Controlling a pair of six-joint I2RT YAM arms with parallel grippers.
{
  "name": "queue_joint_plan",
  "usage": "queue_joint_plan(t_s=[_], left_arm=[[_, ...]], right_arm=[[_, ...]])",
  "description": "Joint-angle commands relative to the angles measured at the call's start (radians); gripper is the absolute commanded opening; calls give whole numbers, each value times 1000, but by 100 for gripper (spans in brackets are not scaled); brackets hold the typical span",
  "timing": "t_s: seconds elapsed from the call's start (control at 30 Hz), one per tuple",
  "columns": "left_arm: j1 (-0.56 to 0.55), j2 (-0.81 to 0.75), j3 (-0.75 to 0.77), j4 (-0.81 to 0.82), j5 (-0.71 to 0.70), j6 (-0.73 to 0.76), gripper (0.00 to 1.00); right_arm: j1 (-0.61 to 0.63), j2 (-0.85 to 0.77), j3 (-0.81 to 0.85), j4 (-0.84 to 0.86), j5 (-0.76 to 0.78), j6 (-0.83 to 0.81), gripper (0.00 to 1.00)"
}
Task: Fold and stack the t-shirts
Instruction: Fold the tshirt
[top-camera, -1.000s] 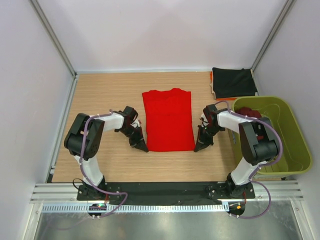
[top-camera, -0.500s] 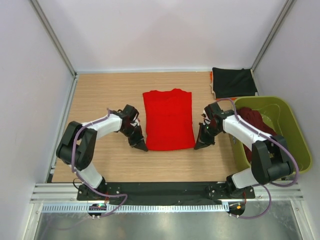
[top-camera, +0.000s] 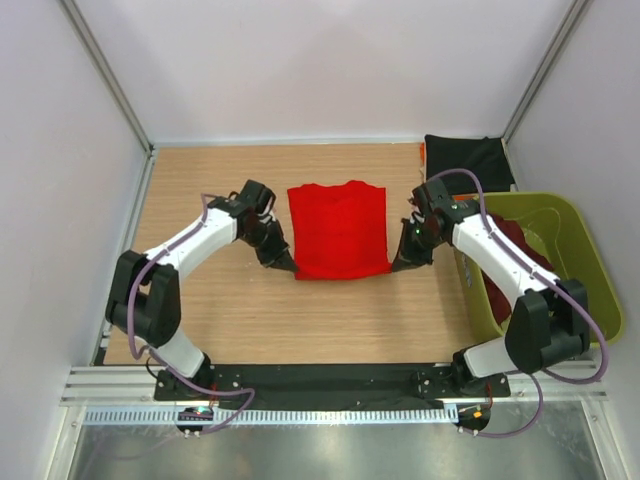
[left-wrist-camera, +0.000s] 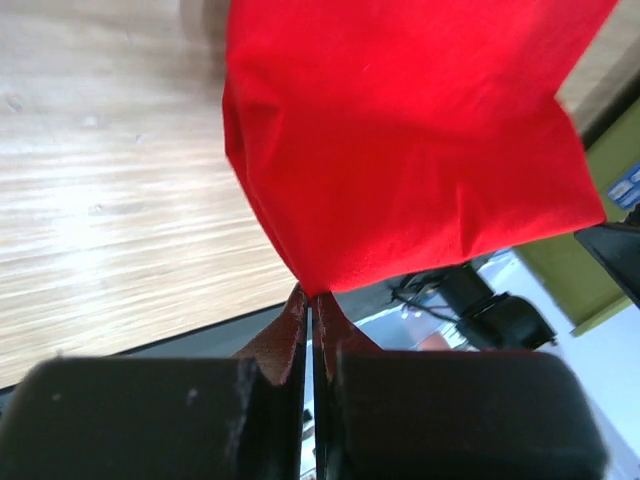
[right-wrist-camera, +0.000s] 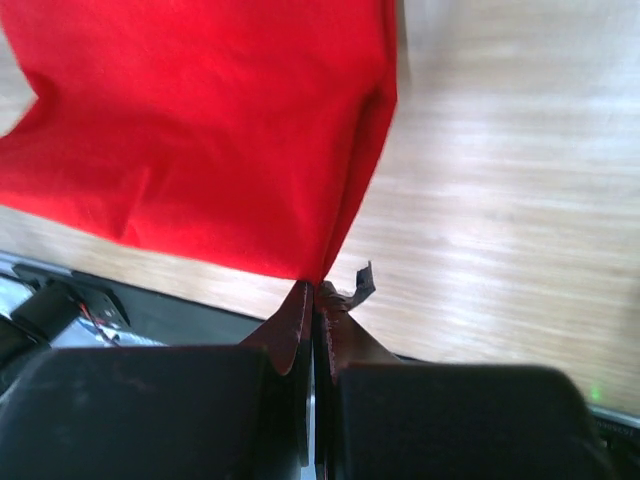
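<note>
Your counter (top-camera: 220, 320) carries a green basket (top-camera: 590, 300) at its right side, a red shirt (top-camera: 340, 228) lying at centre, a black shirt (top-camera: 465, 160) folded in the far right corner, and a maroon shirt (top-camera: 516, 236) bunched inside the basket. Your left claw (left-wrist-camera: 310, 310) is pinched tight on the red shirt's near left corner. Your right claw (right-wrist-camera: 312, 300) is pinched tight on its near right corner.
</note>
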Motion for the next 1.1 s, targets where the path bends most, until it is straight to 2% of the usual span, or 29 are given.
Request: queue_joint_plan(t_s=[0.0,0.17,0.2,0.37,0.43,0.5,0.7,0.73,0.87,1.0,1.07], left_arm=[[40,42,107,-59,-23,16,0],[99,157,320,-114,-24,50,0],[106,207,419,-125,-23,53,1],[147,372,719,-174,-20,36,0],[167,427,829,-160,-12,21,0],[178,491,876,-127,-6,-12,0],[204,639,977,134,64,-142,0],[210,651,977,239,74,-168,0],[221,735,996,465,100,-277,0],[221,878,1168,551,120,-337,0],[222,912,1204,599,123,-375,0]], right_arm=[[3,54,143,-21,54,3,1],[-6,186,330,-30,77,-22,1],[-11,242,370,-45,82,-31,1],[-35,417,657,-90,102,-43,1],[-40,511,778,-115,121,-45,1],[-48,560,838,-103,126,-32,1],[-74,706,1021,-23,131,14,1],[-77,721,1029,-7,131,18,1],[-84,755,1041,82,138,47,1],[-95,786,1065,132,154,87,1],[-97,801,1078,148,167,93,1]])
